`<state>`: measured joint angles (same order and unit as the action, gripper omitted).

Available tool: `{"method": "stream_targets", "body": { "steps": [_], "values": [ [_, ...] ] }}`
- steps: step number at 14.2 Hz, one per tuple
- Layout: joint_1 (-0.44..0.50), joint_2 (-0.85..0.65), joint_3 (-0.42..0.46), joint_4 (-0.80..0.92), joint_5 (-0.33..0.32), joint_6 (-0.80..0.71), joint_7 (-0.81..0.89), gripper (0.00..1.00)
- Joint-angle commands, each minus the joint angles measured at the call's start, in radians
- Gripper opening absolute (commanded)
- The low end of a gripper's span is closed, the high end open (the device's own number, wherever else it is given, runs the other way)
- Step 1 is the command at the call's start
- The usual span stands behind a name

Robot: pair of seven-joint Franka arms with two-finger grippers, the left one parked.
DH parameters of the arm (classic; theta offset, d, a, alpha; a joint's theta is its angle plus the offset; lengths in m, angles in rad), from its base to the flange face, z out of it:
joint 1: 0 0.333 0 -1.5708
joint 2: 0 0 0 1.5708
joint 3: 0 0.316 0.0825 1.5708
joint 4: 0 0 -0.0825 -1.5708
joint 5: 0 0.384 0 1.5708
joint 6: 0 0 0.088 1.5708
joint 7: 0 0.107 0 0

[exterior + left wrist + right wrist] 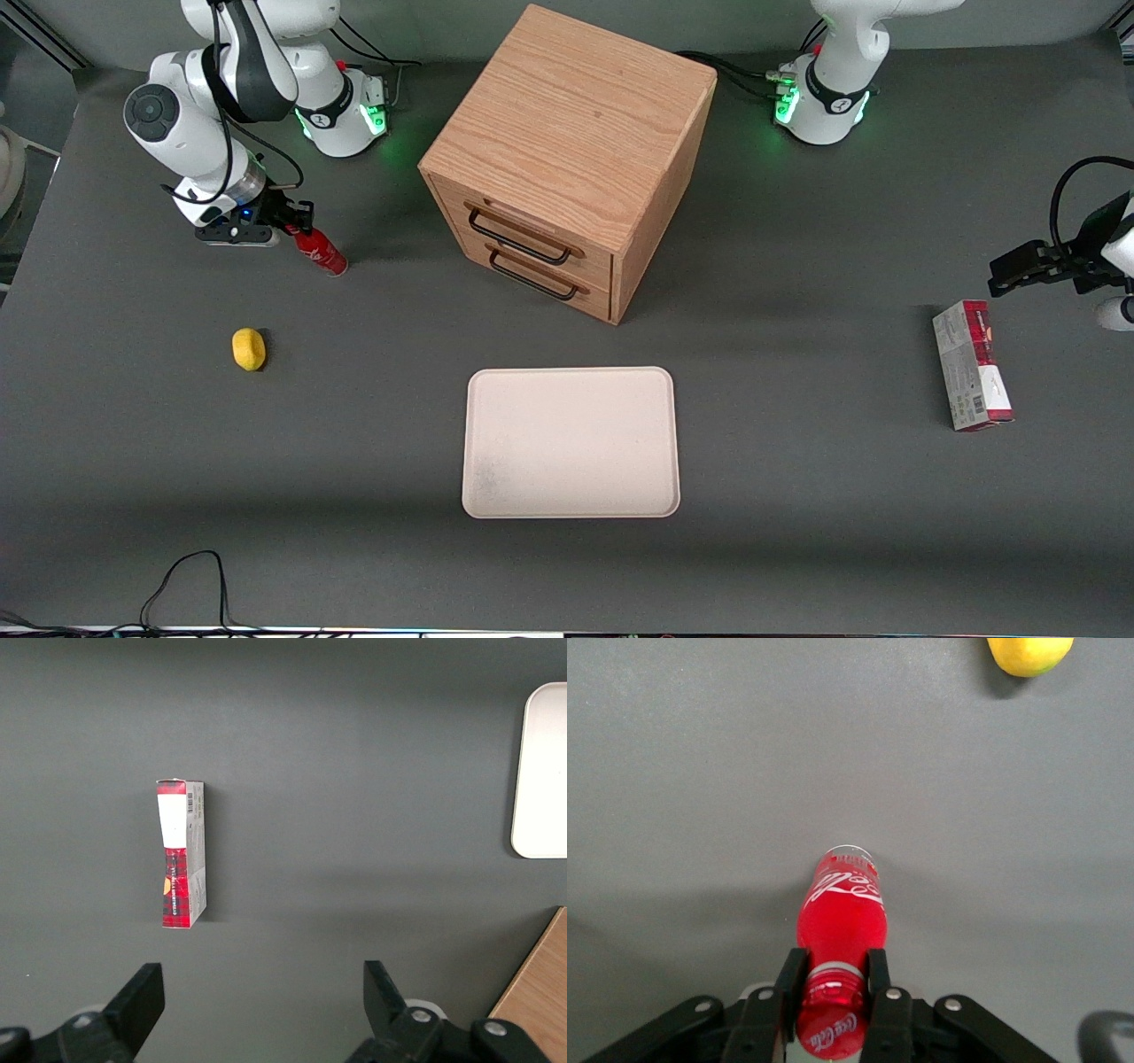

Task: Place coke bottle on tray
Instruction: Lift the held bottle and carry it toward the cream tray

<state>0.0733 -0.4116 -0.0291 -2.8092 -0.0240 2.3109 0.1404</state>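
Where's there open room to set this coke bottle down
The cream-white rectangular tray is bare all over. Open grey tabletop separates it from the red-and-grey carton and the yellow lemon. It is in front of the oak drawer cabinet, away from the pincer clamping the red coke bottle.

One slim red coke bottle [319,251] is held in the right gripper [290,221]. One flat cream-white tray [571,441], one oak two-drawer cabinet [567,159], one small yellow fruit [249,348] and one red-and-grey carton [973,364] are counted around the cabinet.
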Motion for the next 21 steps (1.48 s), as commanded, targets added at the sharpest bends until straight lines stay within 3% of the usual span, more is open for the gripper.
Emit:
{"method": "stream_targets", "body": {
  "steps": [1, 6, 13, 16, 19, 21],
  "values": [
    [-0.003, 0.014, 0.006, 0.039, 0.019, -0.025, -0.005, 0.00],
    [-0.012, 0.098, 0.006, 0.307, 0.019, -0.207, -0.021, 0.00],
    [-0.012, 0.356, 0.038, 0.966, 0.021, -0.692, 0.008, 0.00],
    [-0.009, 0.477, 0.142, 1.215, 0.030, -0.818, 0.123, 0.00],
    [-0.009, 0.591, 0.224, 1.426, 0.082, -0.838, 0.325, 0.00],
    [-0.007, 0.678, 0.302, 1.552, 0.078, -0.834, 0.436, 0.00]
  ]
}}
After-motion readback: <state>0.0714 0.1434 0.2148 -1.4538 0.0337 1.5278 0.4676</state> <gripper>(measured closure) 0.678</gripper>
